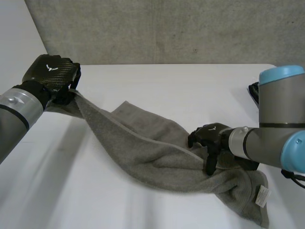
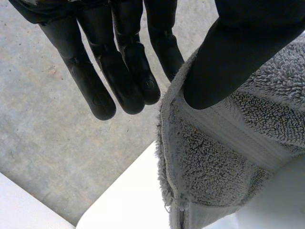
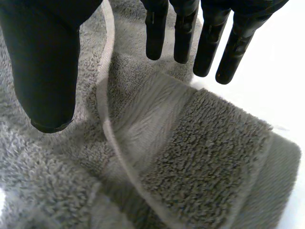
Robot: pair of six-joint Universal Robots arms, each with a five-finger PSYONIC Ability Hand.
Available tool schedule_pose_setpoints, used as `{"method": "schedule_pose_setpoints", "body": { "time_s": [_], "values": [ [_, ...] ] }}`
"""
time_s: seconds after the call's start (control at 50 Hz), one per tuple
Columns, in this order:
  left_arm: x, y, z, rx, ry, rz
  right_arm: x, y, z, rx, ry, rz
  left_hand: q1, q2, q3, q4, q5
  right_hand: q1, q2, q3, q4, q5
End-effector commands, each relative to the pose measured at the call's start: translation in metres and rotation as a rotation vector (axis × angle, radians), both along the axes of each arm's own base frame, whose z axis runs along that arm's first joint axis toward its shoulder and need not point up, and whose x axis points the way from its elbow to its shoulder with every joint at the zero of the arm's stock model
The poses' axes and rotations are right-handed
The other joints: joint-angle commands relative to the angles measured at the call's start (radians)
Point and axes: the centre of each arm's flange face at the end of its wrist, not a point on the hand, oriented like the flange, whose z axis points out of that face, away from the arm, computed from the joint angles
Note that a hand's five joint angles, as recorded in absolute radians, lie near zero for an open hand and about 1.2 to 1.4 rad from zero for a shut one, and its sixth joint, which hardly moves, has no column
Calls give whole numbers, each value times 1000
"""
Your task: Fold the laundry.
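A grey towel [image 1: 143, 148] lies stretched in a rumpled band across the white table [image 1: 190, 86], from far left to near right. My left hand [image 1: 50, 71] holds its far-left corner lifted off the table. In the left wrist view the thumb [image 2: 238, 47] pinches the towel's hemmed edge [image 2: 214, 157] while the fingers [image 2: 124, 71] stand straight beside it. My right hand [image 1: 209, 136] hovers over the bunched near-right end, fingers pointing down. In the right wrist view its fingers [image 3: 209, 43] and thumb [image 3: 45, 62] are spread apart above a folded towel corner [image 3: 205, 157], holding nothing.
A white care label [image 1: 261, 195] shows on the towel's near-right end. A dark object [image 1: 253, 90] sits at the table's right edge behind my right arm. A grey concrete wall [image 1: 167, 28] stands beyond the table's far edge.
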Motion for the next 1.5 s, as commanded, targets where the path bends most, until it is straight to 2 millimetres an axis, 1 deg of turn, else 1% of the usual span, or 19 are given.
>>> {"method": "schedule_pose_setpoints", "body": {
  "time_s": [0.02, 0.22, 0.32, 0.38, 0.46, 0.54, 0.66, 0.8, 0.86, 0.96, 1.02, 1.1, 1.12, 1.14, 1.2, 1.22, 1.3, 1.42, 1.5],
  "values": [
    [0, 0, 0, 3, 2, 3, -2, 13, -6, -18, -51, -19, 261, 199, 205, 198, 278, 66, 6, 29, 37, 40],
    [0, 1, 2, -5, 4, 3, 0, 10, -22, -36, -68, -36, 261, 199, 205, 198, 278, 392, 332, 355, 363, 365],
    [1, 0, 4, -12, 6, 7, -2, 5, -24, -62, -62, -60, 261, 199, 205, 198, 278, 1059, 999, 1022, 1029, 1032],
    [1, 0, 5, -15, 5, 7, -3, -2, -19, -103, -57, -85, 261, 199, 205, 198, 278, 1061, 1001, 1024, 1031, 1034],
    [2, 2, 6, -15, 5, 9, -6, -6, 14, -216, -60, -109, 261, 199, 205, 198, 278, 1061, 1001, 1024, 1031, 1034],
    [2, 5, 12, -27, 7, 7, -11, 4, 83, -400, -58, -67, 261, 199, 205, 198, 278, 1061, 1001, 1024, 1031, 1034],
    [1, 17, 7, 19, -9, -9, -22, 34, 122, -448, 130, 68, 261, 199, 205, 198, 278, 1061, 1001, 1024, 1031, 1034],
    [-2, 18, -33, 205, -59, -20, -31, 47, 106, -325, 291, 160, 261, 199, 205, 198, 278, 1061, 1001, 1024, 1031, 1034],
    [-5, 4, -56, 274, -81, -20, -29, 34, 86, -276, 329, 156, 261, 199, 205, 198, 278, 1061, 1001, 1024, 1031, 1034],
    [-14, -29, -64, 245, -118, -7, -21, 1, 78, -369, 349, 89, 261, 199, 205, 198, 278, 1061, 1001, 1024, 1031, 1034],
    [-28, -48, -50, 146, -140, 13, -12, -28, 88, -514, 320, 16, 261, 199, 205, 198, 278, 1061, 1001, 1024, 1031, 1034],
    [-42, -76, 1, -119, -90, 64, 3, -61, 132, -777, 197, -88, 261, 199, 205, 198, 278, 1061, 1001, 1024, 1031, 1034],
    [-45, -81, 14, -186, -68, 69, 9, -69, 156, -889, 125, -122, 261, 199, 205, 198, 278, 1061, 1001, 1024, 1031, 1034],
    [-49, -88, 40, -325, -15, 80, 13, -72, 170, -949, 83, -139, 261, 199, 205, 198, 278, 1061, 1001, 1024, 1031, 1034],
    [-52, -95, 77, -532, 66, 104, 18, -80, 221, -1173, -78, -210, 261, 199, 205, 198, 278, 1061, 1001, 1024, 1031, 1034],
    [-51, -93, 103, -658, 121, 125, 19, -81, 232, -1225, -114, -225, 261, 199, 205, 198, 278, 1061, 1001, 1024, 1031, 1034],
    [-51, -82, 144, -830, 223, 167, 17, -78, 271, -1407, -239, -283, 261, 199, 205, 198, 278, 1061, 1001, 1024, 1031, 1034],
    [-55, -82, 130, -744, 262, 150, 17, -75, 270, -1392, -231, -277, 261, 199, 205, 198, 278, 1061, 1001, 1024, 1031, 1034],
    [-51, -87, 92, -610, 233, 143, 21, -82, 229, -1243, -155, -232, 261, 199, 205, 198, 278, 1061, 1001, 1024, 1031, 1034]
  ]
}}
